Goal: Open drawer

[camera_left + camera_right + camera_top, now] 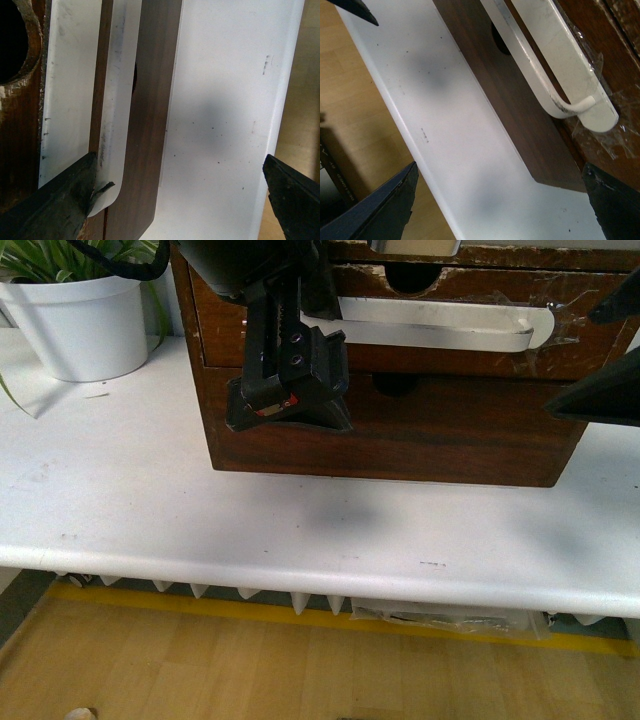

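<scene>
The drawer (470, 352) is a shallow dark-brown front in a wooden chest, with a half-round notch (412, 280) and a long white handle (440, 325) taped on. My left arm's wrist (290, 380) hangs in front of the handle's left end. In the left wrist view the left gripper (180, 200) is open, and one finger (60, 200) touches the end of the handle (120, 100). My right gripper (570, 362) is open at the handle's right end. In the right wrist view (497, 205) it is open and empty, short of the handle (555, 65).
The chest stands on a white table (320, 540) whose front edge is close below. A taller plain drawer front (450, 430) lies under the handled one. A white plant pot (75, 325) stands at the far left. Wooden floor with a yellow line lies beyond the edge.
</scene>
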